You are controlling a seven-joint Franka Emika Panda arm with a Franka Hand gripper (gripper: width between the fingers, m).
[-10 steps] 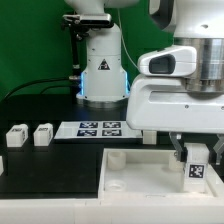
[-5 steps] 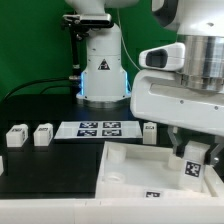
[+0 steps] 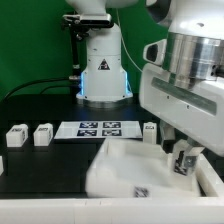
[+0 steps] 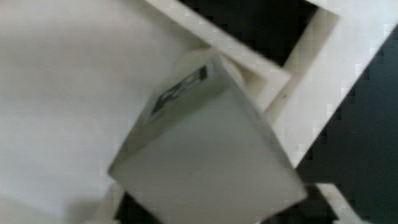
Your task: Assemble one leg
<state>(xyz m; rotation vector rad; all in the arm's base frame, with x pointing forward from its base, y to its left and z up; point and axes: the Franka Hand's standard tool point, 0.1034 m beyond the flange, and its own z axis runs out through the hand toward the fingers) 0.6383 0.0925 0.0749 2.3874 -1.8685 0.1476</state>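
Observation:
My gripper (image 3: 182, 158) hangs over the right part of the large flat white tray-like part (image 3: 122, 170), shut on a leg (image 3: 184, 162) whose marker tag faces the camera. In the wrist view the held leg (image 4: 205, 150) fills the space between the jaws of the gripper (image 4: 214, 212), with its tag turned sideways. The tray's white face (image 4: 71, 80) and raised rim lie right behind it. Whether the leg touches the tray is hidden. Three more legs stand on the black table: two at the exterior view's left (image 3: 16, 137) (image 3: 43, 133) and one behind the tray (image 3: 150, 131).
The marker board (image 3: 97, 128) lies flat between the loose legs. The white robot base (image 3: 100, 70) stands at the back with a cable running to the exterior view's left. The arm's bulky white wrist (image 3: 190, 80) hides the right side of the scene.
The wrist has turned, carrying the leg slightly left. The tray has slid and turned toward the exterior view's left.

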